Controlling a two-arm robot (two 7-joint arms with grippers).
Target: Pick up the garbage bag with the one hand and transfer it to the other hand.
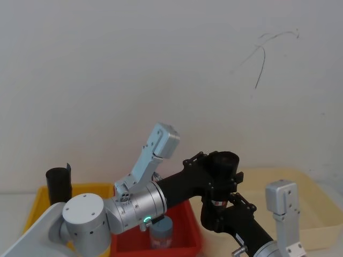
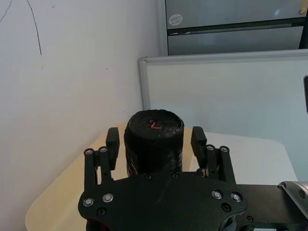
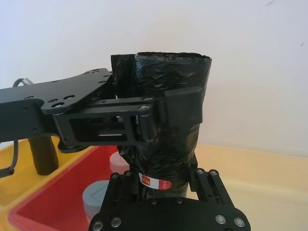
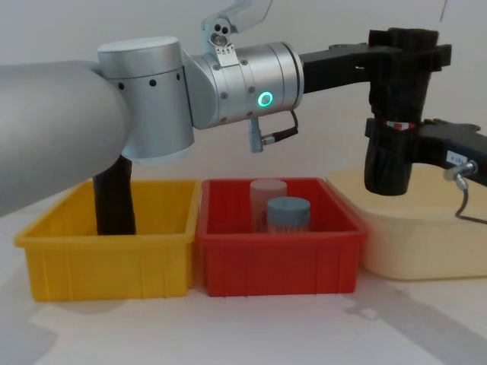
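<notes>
Closest to us in the chest view is the fat silver-grey left arm [image 4: 243, 84], a smooth metal cylinder with a green ring light [image 4: 265, 99] glowing on it. It reaches across to the garbage bag [image 4: 396, 97]. The bag hangs upright in the air over the left end of the cream tub [image 4: 426, 243], clear of it.

We see the bag as a black matte roll, cylindrical, its plastic film crinkled and wound tight. There is a speck of red on its flat top end and a narrow red-and-white label band [image 3: 156, 183] below its middle.

The left gripper [image 2: 155, 138], made of flat black plates with silver bolts, is open around the bag's upper part, with a gap on each side. The right gripper [image 3: 164, 179], also black, sits around the bag at the label. It is gripping the bag.

Lower middle is a red plastic bin [image 4: 278, 258] holding a grey-lidded jar [image 4: 289, 214] and a white jar [image 4: 268, 192] behind it. Right beside it is a yellow bin [image 4: 106, 258] with a plain slim black roll [image 4: 114, 201] standing in it. All of these sit on a white table [image 4: 228, 331].
</notes>
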